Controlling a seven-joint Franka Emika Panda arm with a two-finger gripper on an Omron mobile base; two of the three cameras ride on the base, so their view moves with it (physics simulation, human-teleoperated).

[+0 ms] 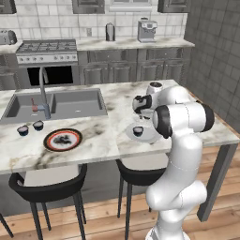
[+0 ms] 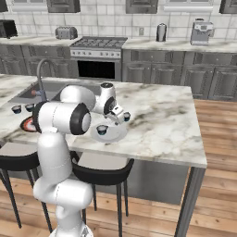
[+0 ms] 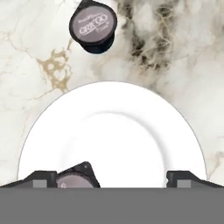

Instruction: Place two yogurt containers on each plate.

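Yogurt cup [image 3: 74, 179] sits on white plate [image 3: 113, 131], gripper [image 3: 113, 178] above it, jaws apart, empty. Second cup [image 3: 93, 25] on counter [image 3: 26, 52] just beyond rim; likely next: reach, grab it. Two cups [image 1: 30, 128] wait near red-rimmed plate [image 1: 63, 139].

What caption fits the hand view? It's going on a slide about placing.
Open gripper above white plate with one yogurt cup on it, a second cup on the marble counter beyond.

Four yogurt containers [image 1: 138, 131], two plates [image 1: 150, 137]
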